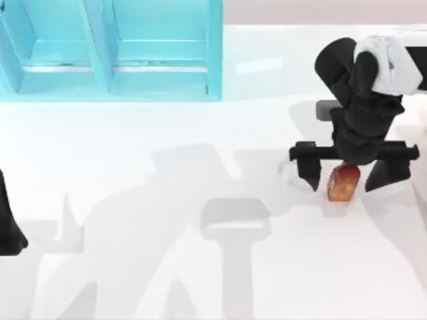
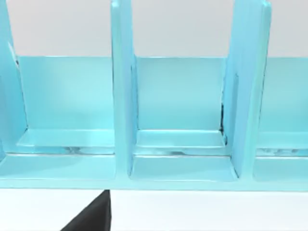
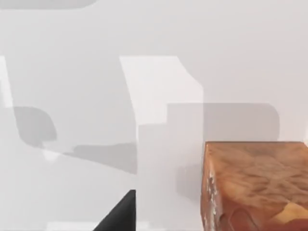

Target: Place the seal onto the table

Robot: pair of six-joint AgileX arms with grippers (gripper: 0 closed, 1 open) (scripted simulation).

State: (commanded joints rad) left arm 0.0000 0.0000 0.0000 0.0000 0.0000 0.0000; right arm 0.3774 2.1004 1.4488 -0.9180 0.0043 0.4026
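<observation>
Top view: seal (image 1: 343, 183) half-hidden under wide-spread right gripper (image 1: 345, 181).

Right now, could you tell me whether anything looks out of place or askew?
Nothing stands out: the seal sits between the open right gripper's fingers on the table; the shelf unit looks intact.

Right arm comes in from the far right corner of the desk (image 1: 133, 133), black wrist bent down with the right gripper (image 1: 341, 175) pointing at the surface just right of the turquoise shelf (image 1: 113, 53) line, well out in front of it. Its fingers (image 1: 308, 170) are spread wide apart, one on each side, not pinching anything. Left arm sits parked way off at the left edge of the desk, in front of the shelf, with the left gripper (image 1: 10, 227) barely poking in.
</observation>
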